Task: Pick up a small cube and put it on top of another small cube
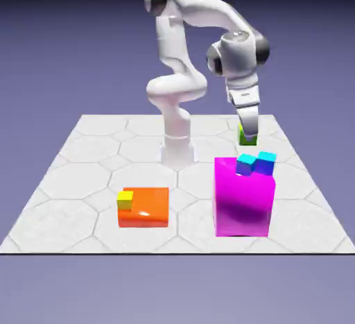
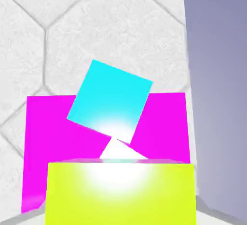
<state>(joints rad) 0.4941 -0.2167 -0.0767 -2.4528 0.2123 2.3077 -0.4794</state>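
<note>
My gripper (image 1: 247, 130) is shut on the small cube (image 1: 247, 138), a tiny lime-green one, at the far right of the table behind the magenta block (image 1: 243, 201). In the hand view the lime-green cube (image 2: 120, 192) fills the bottom edge and hides both fingertips. Beyond it a cyan cube (image 2: 110, 103) sits turned at an angle on top of the magenta block (image 2: 166, 118). The exterior view shows the same cyan cube (image 1: 256, 163) on the block's top far edge.
An orange block (image 1: 147, 207) lies toward the exterior view's left front, with a small brighter yellow cube (image 1: 125, 200) at its left corner. The arm's white base (image 1: 177, 150) stands on the table behind the blocks.
</note>
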